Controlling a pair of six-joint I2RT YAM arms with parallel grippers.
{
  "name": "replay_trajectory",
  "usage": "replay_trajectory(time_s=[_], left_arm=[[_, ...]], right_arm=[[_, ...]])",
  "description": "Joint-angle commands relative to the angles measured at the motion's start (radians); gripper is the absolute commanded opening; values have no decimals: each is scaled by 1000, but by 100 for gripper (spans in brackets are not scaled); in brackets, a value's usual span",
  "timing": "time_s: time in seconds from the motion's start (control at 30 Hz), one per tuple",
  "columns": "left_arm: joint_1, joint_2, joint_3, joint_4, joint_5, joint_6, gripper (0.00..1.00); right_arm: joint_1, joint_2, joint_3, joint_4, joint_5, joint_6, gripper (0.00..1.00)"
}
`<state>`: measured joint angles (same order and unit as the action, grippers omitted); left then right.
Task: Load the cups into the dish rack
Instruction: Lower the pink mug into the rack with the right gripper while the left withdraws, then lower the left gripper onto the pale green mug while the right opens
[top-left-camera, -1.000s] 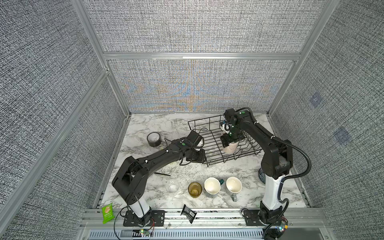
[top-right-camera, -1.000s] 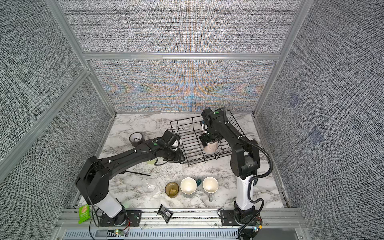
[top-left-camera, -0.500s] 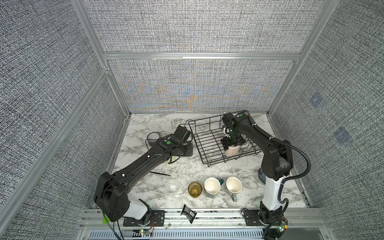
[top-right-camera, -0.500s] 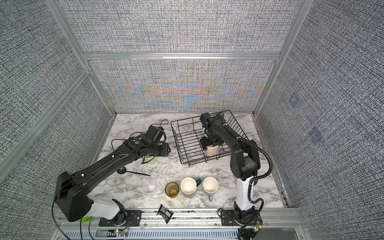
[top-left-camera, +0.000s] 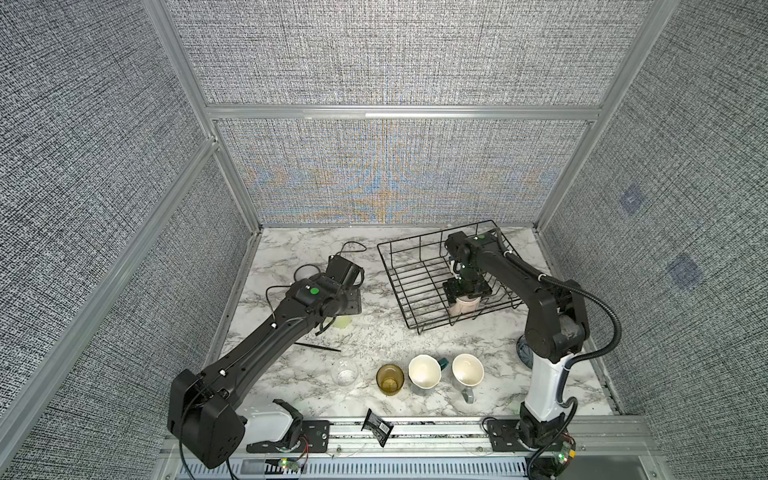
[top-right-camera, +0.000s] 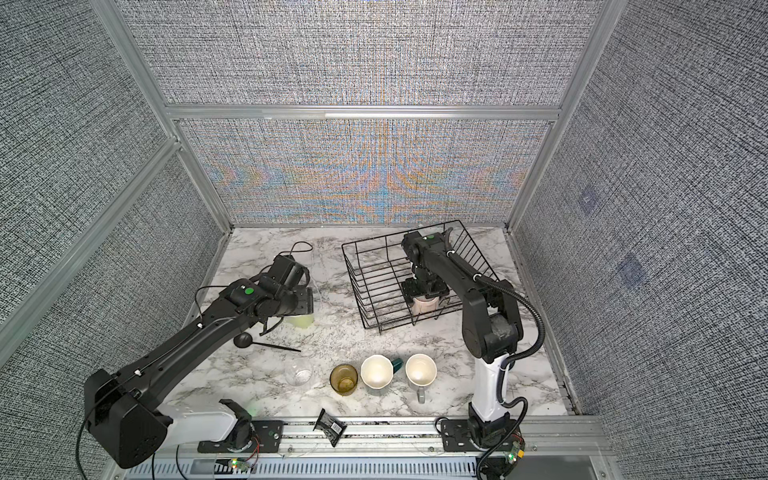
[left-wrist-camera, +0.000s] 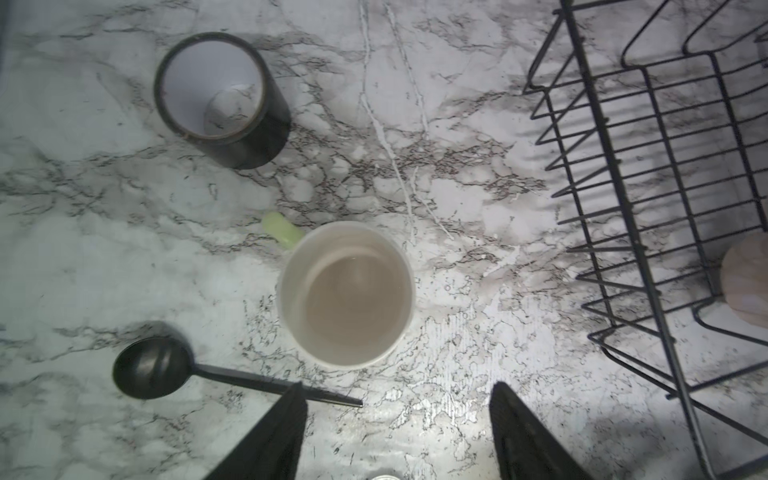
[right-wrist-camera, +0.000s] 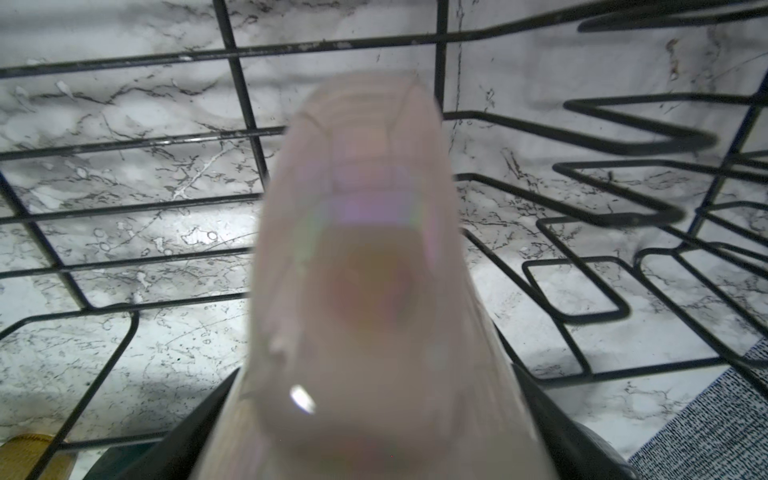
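Left gripper: jaws wide apart, empty, above the green mug, which stands upright left of the rack. Glass, tumbler, teal mug and grey mug: in a row in front of the rack. Right gripper: closed on the pink mug, inside the rack, near its front edge.

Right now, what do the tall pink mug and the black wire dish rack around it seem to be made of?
The tall pink mug looks like glazed ceramic: glossy, with a pearly rainbow sheen and a bright highlight. The black wire dish rack is probably coated metal: thin stiff rods, pale specks on one.
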<state>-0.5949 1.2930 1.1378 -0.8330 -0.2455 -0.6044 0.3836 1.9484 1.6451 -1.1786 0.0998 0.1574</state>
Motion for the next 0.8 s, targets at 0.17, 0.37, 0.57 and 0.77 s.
replay_trajectory(time_s=[0.17, 0.37, 0.57, 0.77], left_arm=[[52, -74, -49, -27, -131, -47, 94], [102, -90, -76, 0, -95, -47, 94], [114, -67, -86, 11, -84, -52, 94], [166, -36, -82, -2, -48, -43, 96]], right_arm=[[-18, -72, -41, 23, 7, -14, 80], [-41, -99, -69, 64, -71, -51, 74], [-50, -71, -33, 67, -120, -71, 72], [-58, -17, 14, 34, -120, -84, 76]])
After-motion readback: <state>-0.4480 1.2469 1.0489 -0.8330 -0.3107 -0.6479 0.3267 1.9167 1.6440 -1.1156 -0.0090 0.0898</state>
